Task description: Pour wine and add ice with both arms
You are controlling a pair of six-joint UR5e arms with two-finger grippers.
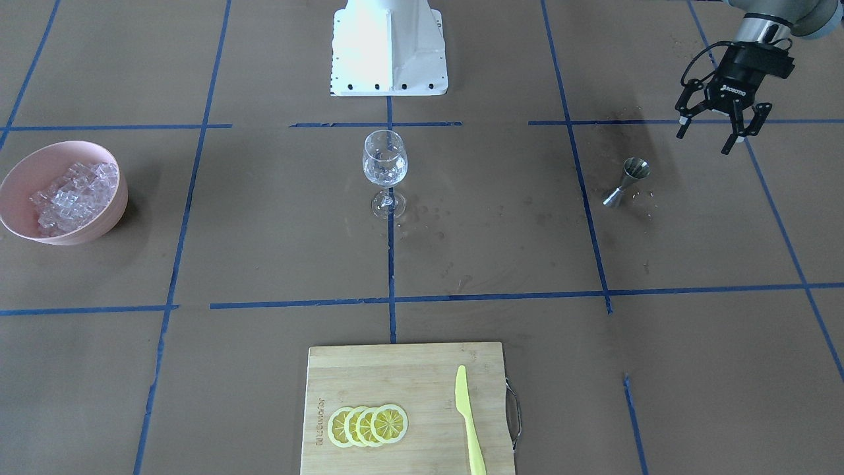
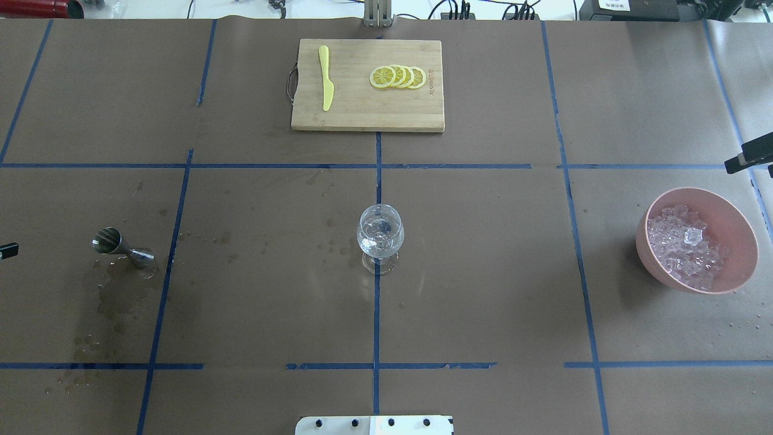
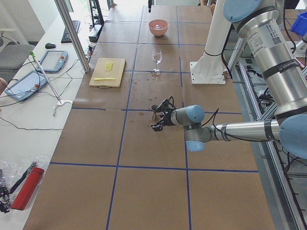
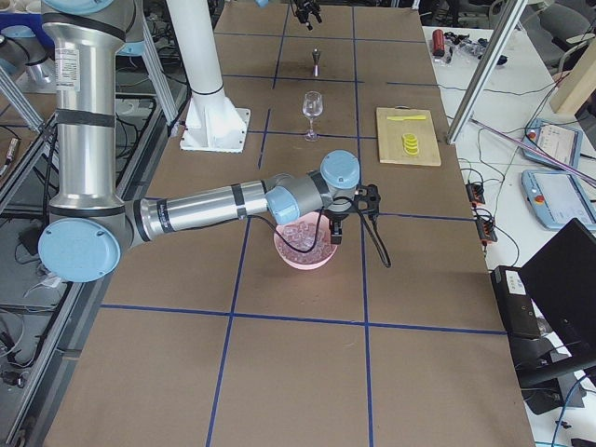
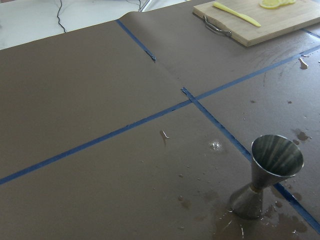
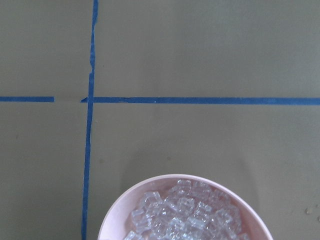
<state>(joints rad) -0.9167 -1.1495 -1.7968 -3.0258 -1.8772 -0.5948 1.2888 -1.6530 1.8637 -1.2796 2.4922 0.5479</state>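
The ice (image 2: 685, 248) is heaped in a pink bowl (image 2: 741, 228) at the table's right; it also shows in the right wrist view (image 6: 182, 215). A clear wine glass (image 2: 380, 237) stands upright at the table's middle; I cannot tell what it holds. A steel jigger (image 2: 121, 246) stands upright at the left, also in the left wrist view (image 5: 267, 175). My left gripper (image 1: 704, 140) is open and empty, in the air beside the jigger. My right gripper (image 4: 351, 219) hovers at the bowl's outer rim; it is open.
A wooden cutting board (image 2: 362, 112) at the far middle holds lemon slices (image 2: 398, 77) and a yellow knife (image 2: 326, 78). The white pedestal (image 1: 389, 49) stands at the robot's side. Wet stains (image 2: 115, 296) lie around the jigger.
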